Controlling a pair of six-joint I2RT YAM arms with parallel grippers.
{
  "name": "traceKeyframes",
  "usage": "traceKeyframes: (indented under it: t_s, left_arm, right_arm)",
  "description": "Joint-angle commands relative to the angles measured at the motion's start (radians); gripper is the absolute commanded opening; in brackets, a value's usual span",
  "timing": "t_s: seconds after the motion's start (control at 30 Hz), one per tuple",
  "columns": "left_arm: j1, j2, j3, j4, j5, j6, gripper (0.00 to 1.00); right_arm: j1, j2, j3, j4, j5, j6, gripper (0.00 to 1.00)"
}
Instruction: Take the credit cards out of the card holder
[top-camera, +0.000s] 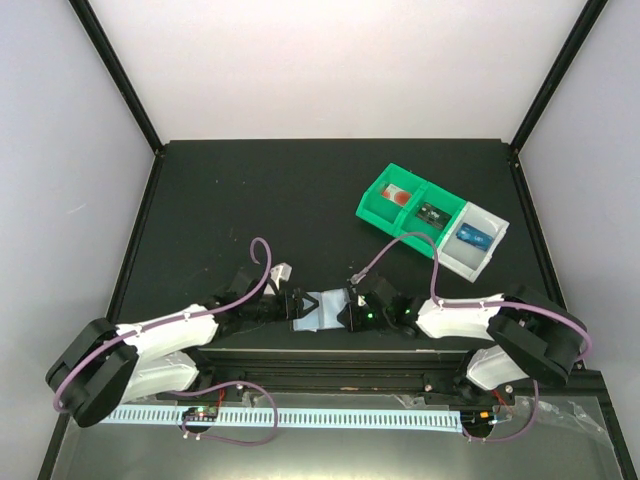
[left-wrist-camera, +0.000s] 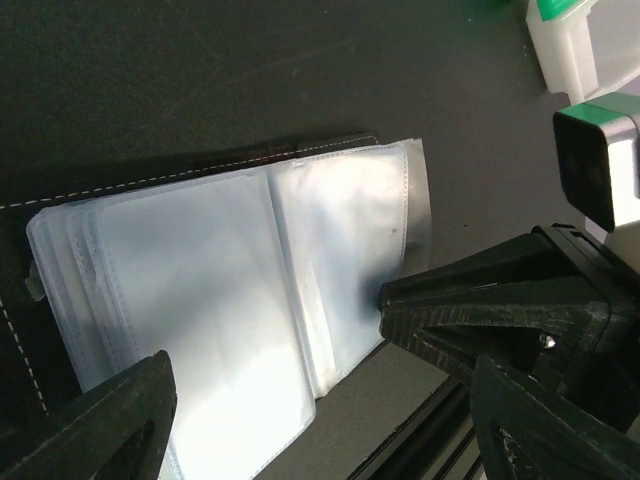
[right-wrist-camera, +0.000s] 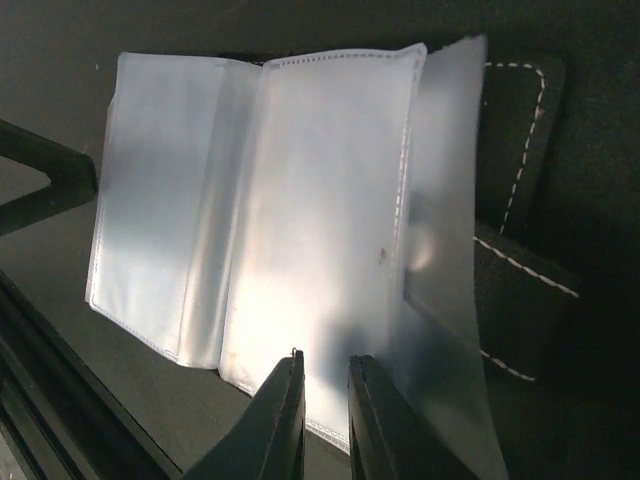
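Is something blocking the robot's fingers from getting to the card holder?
No, nothing visible is in the way. The card holder lies open, with its clear sleeves showing. The left gripper and the right gripper both have their fingers right at it, one from each side.

Both arms low and angled inward, left claw (left-wrist-camera: 320, 385) wide, right claw (right-wrist-camera: 325, 362) nearly closed.

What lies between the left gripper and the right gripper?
The card holder, spread open, lies between the left gripper and the right gripper, one at each end; the top external view shows this.
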Motion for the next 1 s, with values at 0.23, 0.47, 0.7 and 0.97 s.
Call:
traceKeyframes:
  t_s: [0.23, 0.47, 0.7, 0.97]
  left_arm:
    - [0.007, 0.019, 0.012, -0.004, -0.011, 0.022, 0.83]
    - [0.006, 0.010, 0.025, -0.029, -0.021, 0.018, 0.83]
    - [0.007, 0.004, 0.041, -0.060, -0.024, 0.021, 0.84]
    - [0.006, 0.049, 0.031, -0.016, -0.007, 0.017, 0.84]
  right_arm:
    - [0.005, 0.021, -0.028, 0.038, 0.052, 0.009, 0.17]
    - [0.006, 0.026, -0.028, 0.033, 0.063, 0.015, 0.16]
    - [0.006, 0.025, -0.019, 0.023, 0.061, 0.017, 0.16]
    - [0.006, 0.026, -0.025, 0.039, 0.056, 0.023, 0.16]
